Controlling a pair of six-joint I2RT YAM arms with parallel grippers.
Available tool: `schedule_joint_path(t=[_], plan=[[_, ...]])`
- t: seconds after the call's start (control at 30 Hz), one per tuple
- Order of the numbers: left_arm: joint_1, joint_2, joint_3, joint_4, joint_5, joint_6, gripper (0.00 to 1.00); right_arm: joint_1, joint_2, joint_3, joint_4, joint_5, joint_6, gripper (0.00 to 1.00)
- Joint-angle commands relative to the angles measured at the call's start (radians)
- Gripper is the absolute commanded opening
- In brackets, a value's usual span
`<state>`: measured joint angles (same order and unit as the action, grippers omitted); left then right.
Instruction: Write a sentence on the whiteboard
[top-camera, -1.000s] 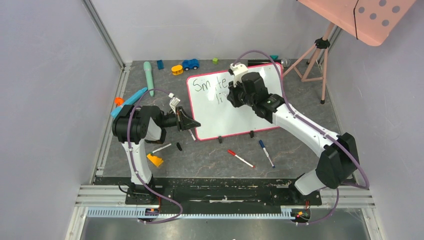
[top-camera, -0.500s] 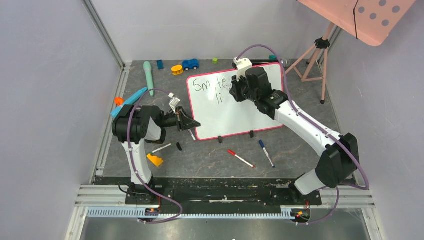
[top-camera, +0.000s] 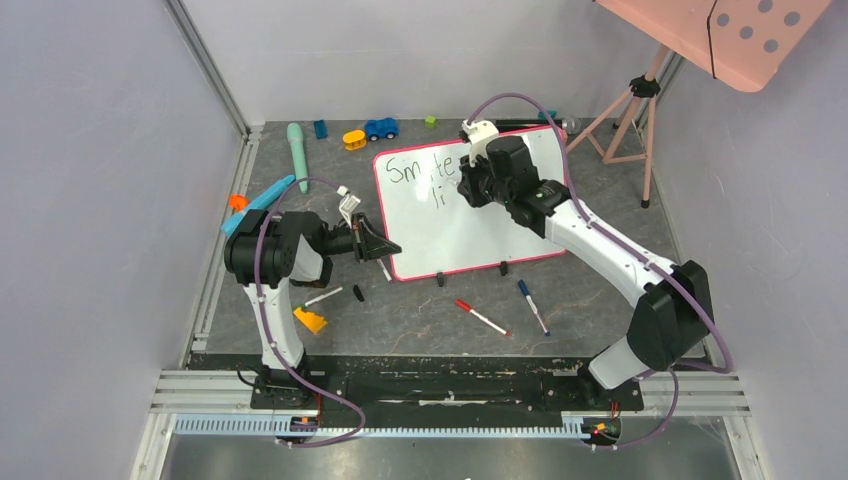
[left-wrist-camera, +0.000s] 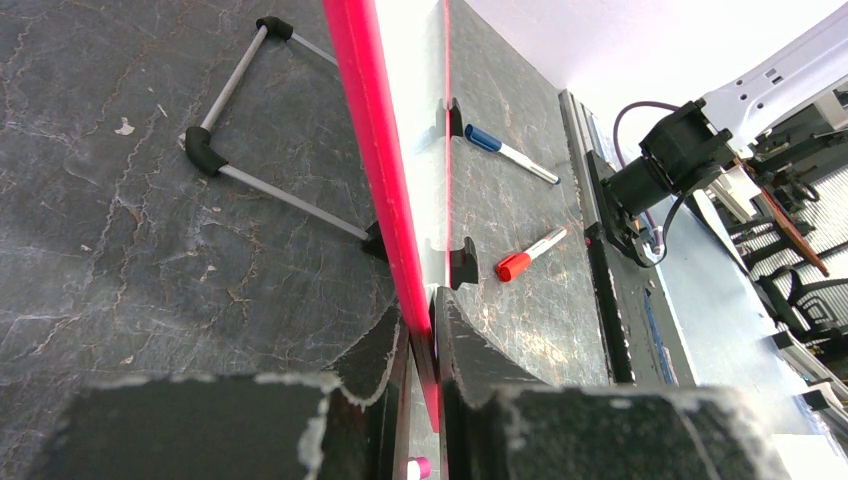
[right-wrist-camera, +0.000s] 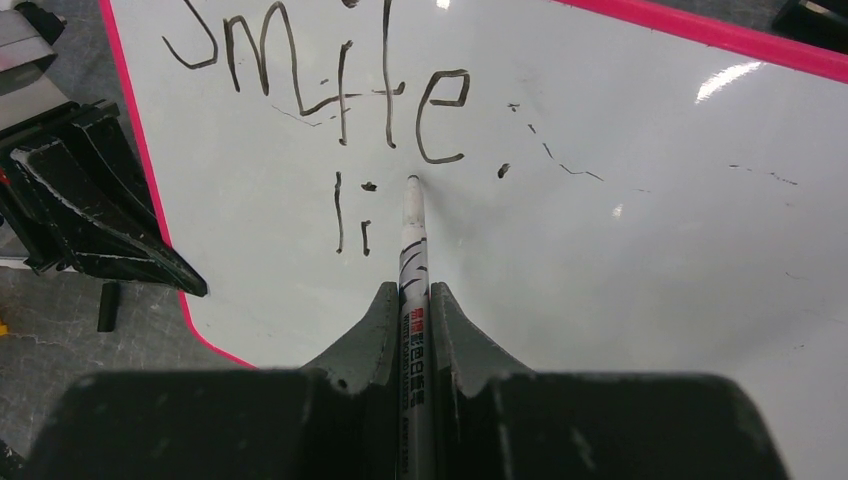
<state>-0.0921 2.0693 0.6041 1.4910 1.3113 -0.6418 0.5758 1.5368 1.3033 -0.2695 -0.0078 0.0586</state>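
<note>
The whiteboard (top-camera: 460, 232) is clamped by left tool (left-wrist-camera: 420, 322); right tool (right-wrist-camera: 410, 296), gripping marker (right-wrist-camera: 412, 240), partly hides sentence (top-camera: 418, 170).

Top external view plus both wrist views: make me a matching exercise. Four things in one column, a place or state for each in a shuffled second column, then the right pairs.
Things
1. left gripper
2. right gripper
3. red-capped marker
4. blue toy car

Places or states
A. lying loose on the table, on the near side of the whiteboard
B. clamped on the whiteboard's pink edge
C. beyond the whiteboard's far edge
D. shut on a white-barrelled marker, tip by the writing

Pairs: 1-B, 2-D, 3-A, 4-C
</note>
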Motion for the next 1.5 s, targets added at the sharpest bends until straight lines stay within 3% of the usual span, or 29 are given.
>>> schedule_joint_path(t=[0.0, 0.43, 1.07, 1.47], plan=[[-0.01, 0.014, -0.004, 0.067, 0.043, 0.095, 0.15, -0.003, 0.01, 0.021, 0.008, 0.027, -0.014, 0.0], [-0.01, 0.013, -0.005, 0.066, 0.043, 0.095, 0.15, -0.002, 0.033, 0.021, 0.008, 0.016, -0.012, 0.0], [-0.009, 0.015, -0.006, 0.066, 0.042, 0.094, 0.15, 0.0, -0.067, -0.177, 0.021, -0.022, -0.003, 0.0], [-0.01, 0.014, -0.005, 0.066, 0.042, 0.095, 0.15, -0.002, -0.092, -0.062, 0.009, -0.066, 0.022, 0.0]])
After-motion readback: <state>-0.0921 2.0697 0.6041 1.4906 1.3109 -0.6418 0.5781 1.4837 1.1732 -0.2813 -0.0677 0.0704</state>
